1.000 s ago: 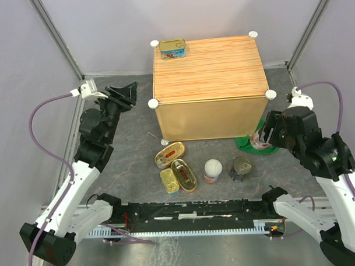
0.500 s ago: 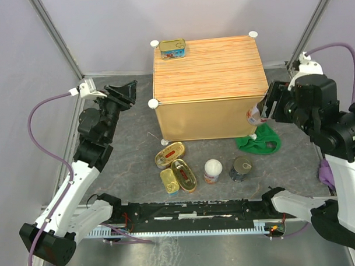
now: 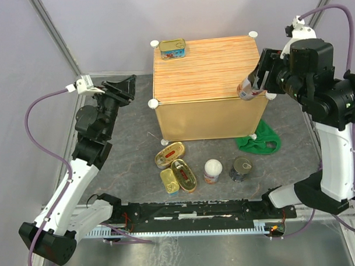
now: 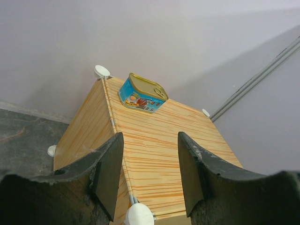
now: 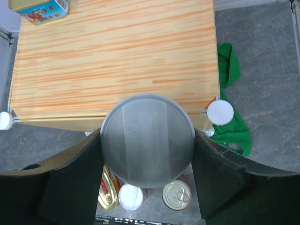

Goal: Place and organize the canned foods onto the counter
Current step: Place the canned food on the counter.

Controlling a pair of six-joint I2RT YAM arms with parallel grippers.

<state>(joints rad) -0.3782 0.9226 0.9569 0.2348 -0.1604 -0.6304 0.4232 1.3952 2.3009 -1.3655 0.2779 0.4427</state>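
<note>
Right end effector (image 3: 255, 80), gripping grey-lidded cylindrical can (image 5: 147, 140), now raised to near-right corner of light-wood worktop (image 3: 210, 67): placement pending. Left end effector (image 4: 150, 178) open.

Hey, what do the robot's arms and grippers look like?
The left arm and right arm match: white lower links, black joints above. A purple cable loops to a white plug at each wrist. The left gripper and right gripper have two broad, curved matte-black fingers each.
</note>
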